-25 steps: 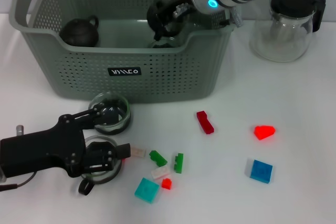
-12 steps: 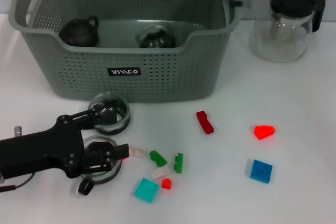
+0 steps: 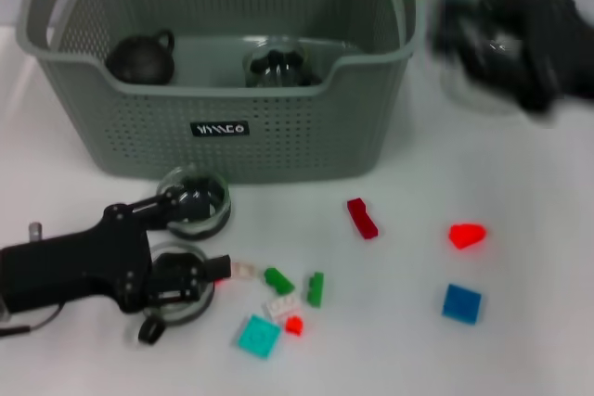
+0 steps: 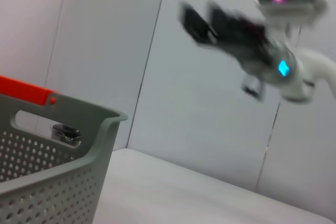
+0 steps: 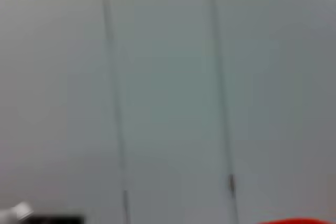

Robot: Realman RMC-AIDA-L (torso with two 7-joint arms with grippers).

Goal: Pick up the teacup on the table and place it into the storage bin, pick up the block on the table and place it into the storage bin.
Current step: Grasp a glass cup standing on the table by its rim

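The storage bin (image 3: 223,150) stands at the back of the table and holds a glass teacup (image 3: 278,67) and a black teapot (image 3: 139,55). Two more glass teacups (image 3: 197,206) (image 3: 182,290) sit on the table in front of the bin. My left gripper (image 3: 197,234) hovers above them, open, one finger over each cup. Blocks are scattered in front: a red one (image 3: 362,217), an orange-red one (image 3: 467,235), a blue one (image 3: 461,303), a teal one (image 3: 257,335). My right gripper (image 3: 459,34) (image 4: 203,19) is a blur right of the bin, fingers apart and holding nothing.
A glass jug (image 3: 483,90) stands at the back right, mostly hidden behind the right arm. Small green (image 3: 278,279) (image 3: 316,288), white (image 3: 283,305) and red (image 3: 294,325) bricks lie near the left gripper. The left wrist view shows the bin's rim (image 4: 105,124).
The right arm rose out of the bin and swung right over the jug, leaving the glass teacup inside. The left arm has stayed put.
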